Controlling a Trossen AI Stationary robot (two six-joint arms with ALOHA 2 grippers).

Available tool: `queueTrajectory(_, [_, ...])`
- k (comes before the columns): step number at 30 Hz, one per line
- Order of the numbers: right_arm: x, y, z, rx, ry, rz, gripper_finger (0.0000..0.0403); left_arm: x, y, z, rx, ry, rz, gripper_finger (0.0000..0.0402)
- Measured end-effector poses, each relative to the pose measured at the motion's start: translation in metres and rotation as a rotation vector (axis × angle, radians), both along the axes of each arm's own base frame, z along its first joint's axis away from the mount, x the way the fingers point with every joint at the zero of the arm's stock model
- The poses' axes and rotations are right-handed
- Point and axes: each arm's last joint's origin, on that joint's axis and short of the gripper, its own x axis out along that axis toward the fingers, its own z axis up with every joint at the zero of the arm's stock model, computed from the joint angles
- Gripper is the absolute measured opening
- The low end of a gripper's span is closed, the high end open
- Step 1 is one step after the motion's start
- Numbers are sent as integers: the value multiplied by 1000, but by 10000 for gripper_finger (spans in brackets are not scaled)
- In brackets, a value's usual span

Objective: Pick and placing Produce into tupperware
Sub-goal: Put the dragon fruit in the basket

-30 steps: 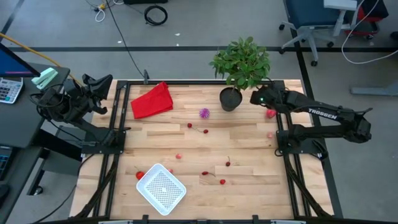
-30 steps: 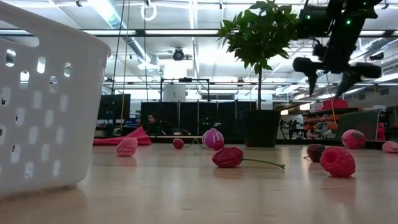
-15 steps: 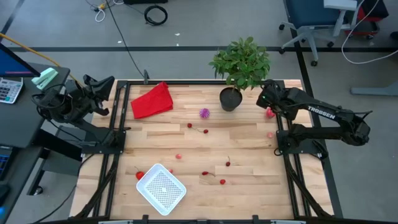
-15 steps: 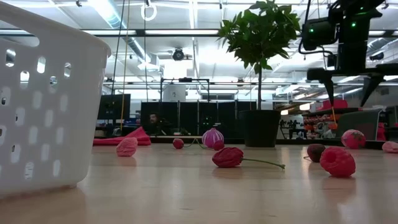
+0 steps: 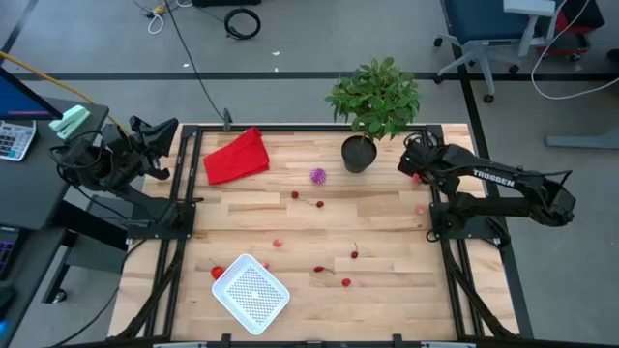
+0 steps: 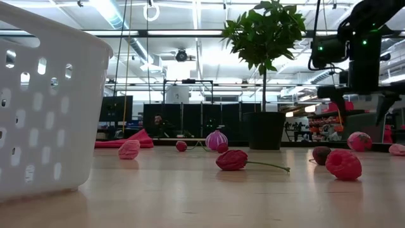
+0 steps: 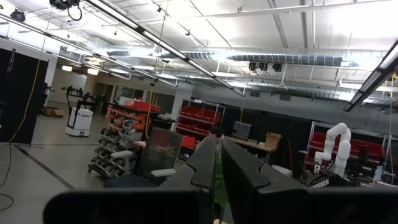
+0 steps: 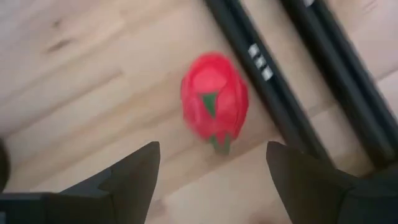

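Note:
My right gripper (image 8: 213, 155) is open and points down near the table's far right corner. Its fingers stand above a red strawberry (image 8: 214, 99) with a green cap, without touching it; the low view shows the gripper (image 6: 364, 107) above that fruit (image 6: 359, 140). More produce lies scattered on the wood: a striped purple onion (image 5: 317, 175), cherries (image 5: 319, 203) (image 5: 355, 254) and a pink piece (image 5: 278, 242). The white tupperware (image 5: 250, 292) rests on the near side of the table, left of centre. My left gripper (image 7: 219, 162) waits shut, off the table's left edge.
A potted plant (image 5: 372, 101) in a black pot (image 5: 358, 153) stands just left of my right gripper. A red cloth (image 5: 237, 155) lies at the far left. Black frame rails (image 8: 273, 74) run close beside the strawberry. Bare wood lies mid-table.
My right gripper has moved toward the table's right edge and come down over the strawberry. It has turned from a tilted pose until its fingers point steeply down. Nothing on the table has moved.

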Motion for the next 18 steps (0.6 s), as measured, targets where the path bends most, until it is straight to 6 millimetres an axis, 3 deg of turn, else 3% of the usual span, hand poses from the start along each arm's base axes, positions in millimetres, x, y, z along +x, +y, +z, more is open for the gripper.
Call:
queueTrajectory(7, [-4, -6, -7, -21, 20, -41, 302, 0, 0, 0, 0, 0, 0, 29])
queueTrajectory(18, [-1, -10, -36, 5, 53, -33, 298, 0, 0, 0, 1, 1, 0, 36])
